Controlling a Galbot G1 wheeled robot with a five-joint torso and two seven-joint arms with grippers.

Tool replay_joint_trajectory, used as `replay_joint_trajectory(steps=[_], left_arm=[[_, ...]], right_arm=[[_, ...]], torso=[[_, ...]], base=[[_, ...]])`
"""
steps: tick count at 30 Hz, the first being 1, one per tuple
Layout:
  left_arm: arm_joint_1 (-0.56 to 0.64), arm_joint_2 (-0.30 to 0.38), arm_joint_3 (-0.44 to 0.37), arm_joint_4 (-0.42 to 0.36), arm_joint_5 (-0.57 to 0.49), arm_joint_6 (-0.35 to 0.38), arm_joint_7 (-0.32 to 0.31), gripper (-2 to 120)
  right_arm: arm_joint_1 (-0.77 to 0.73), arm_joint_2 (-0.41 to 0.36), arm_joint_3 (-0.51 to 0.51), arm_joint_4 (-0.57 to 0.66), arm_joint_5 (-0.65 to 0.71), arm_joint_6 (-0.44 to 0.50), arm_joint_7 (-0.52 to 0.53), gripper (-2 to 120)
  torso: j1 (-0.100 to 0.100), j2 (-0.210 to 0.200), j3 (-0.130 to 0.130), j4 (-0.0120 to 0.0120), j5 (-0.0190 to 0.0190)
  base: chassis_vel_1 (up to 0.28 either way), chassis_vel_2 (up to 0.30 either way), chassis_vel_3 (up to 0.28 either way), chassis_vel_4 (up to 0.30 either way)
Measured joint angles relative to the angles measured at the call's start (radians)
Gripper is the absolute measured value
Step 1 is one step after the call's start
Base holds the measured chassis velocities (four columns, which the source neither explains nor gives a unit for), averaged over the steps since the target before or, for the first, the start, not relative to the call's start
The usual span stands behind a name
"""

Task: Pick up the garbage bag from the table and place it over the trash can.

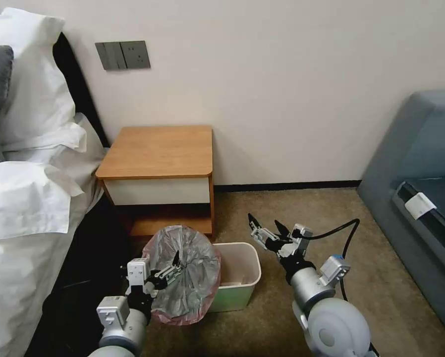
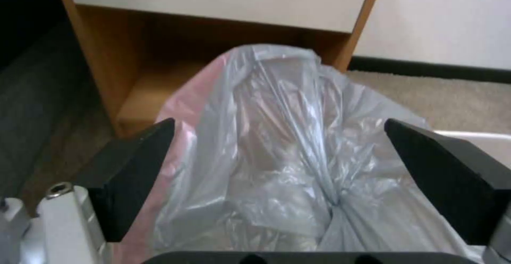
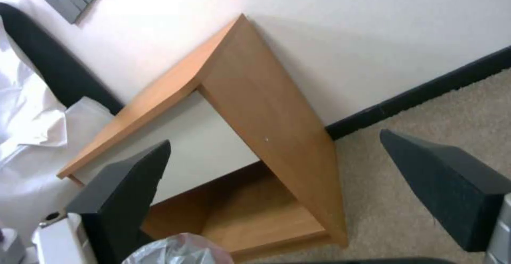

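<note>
Half done, operator: your garbage bag [image 1: 185, 270] is off the table [image 1: 158, 151], draped over the trash can's [image 1: 240, 277] left end only, with left gripper [image 1: 175, 267] and right gripper [image 1: 267, 228] both spread, grasping nothing.

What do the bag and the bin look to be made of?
Garbage bag: thin plastic film, translucent grey with a pinkish edge, crinkled and glossy. Trash can: apparently moulded plastic, smooth matte, beige inside and pale green outside, with rounded corners and a rolled rim.
</note>
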Motion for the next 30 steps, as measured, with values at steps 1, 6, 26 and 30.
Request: replay_joint_trajectory(steps=[1, 6, 26, 30], left_arm=[[-0.003, 0.000, 0.004, 0.005, 0.000, 0.000, 0.002, 97], [-0.012, 0.000, 0.019, 0.028, 0.003, 0.000, 0.005, 96], [-0.070, 0.018, 0.034, 0.097, -0.011, 0.022, -0.058, 78], [-0.082, 0.025, 0.043, 0.114, -0.023, 0.033, -0.067, 72]], right_arm=[[-0.001, 0.001, -0.001, -0.002, -0.003, 0.001, 0.000, 100], [-0.006, 0.004, -0.003, -0.006, -0.013, 0.006, 0.001, 100], [-0.009, 0.038, -0.022, -0.035, -0.045, 0.023, 0.002, 100], [-0.011, 0.043, -0.028, -0.037, -0.053, 0.028, 0.003, 100]], torso=[[0.000, 0.000, 0.000, 0.0000, 0.0000], [0.000, 0.000, 0.000, 0.0000, 0.0000], [0.000, 0.000, 0.000, 0.0000, -0.0001], [0.000, 0.000, 0.000, 0.0000, 0.0000]], base=[[0.000, 0.000, 0.000, 0.000], [0.000, 0.000, 0.000, 0.000], [0.000, 0.000, 0.000, 0.000], [0.000, 0.000, 0.000, 0.000]])
